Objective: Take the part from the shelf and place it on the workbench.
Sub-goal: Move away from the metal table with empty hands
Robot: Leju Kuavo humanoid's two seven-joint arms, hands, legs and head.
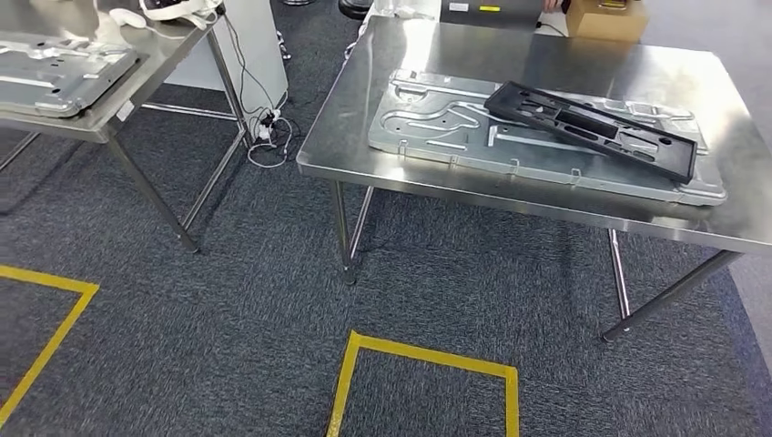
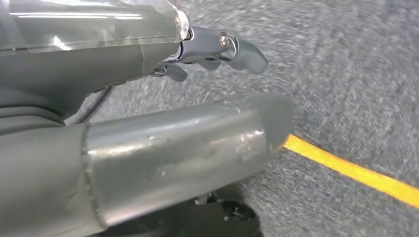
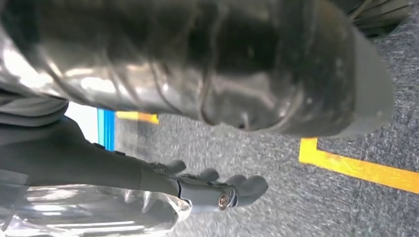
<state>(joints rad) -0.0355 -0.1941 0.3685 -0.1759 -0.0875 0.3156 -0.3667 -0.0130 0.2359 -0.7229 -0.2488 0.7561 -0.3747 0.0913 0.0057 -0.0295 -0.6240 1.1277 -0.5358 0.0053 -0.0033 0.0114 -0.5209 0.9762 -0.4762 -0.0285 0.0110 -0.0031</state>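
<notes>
A flat black plastic part (image 1: 596, 129), long and pierced with slots, lies tilted across a stamped silver metal panel (image 1: 473, 137) on the brushed steel tabletop (image 1: 546, 55) at upper right of the head view. The left robot hand (image 2: 212, 52) and the right robot hand (image 3: 217, 190) each hang above speckled grey carpet (image 1: 228, 319) with yellow tape lines (image 1: 428, 355), fingers loosely apart, holding nothing.

Grey robot hand (image 2: 217, 49), glossy silver arm cover (scuffed).
</notes>
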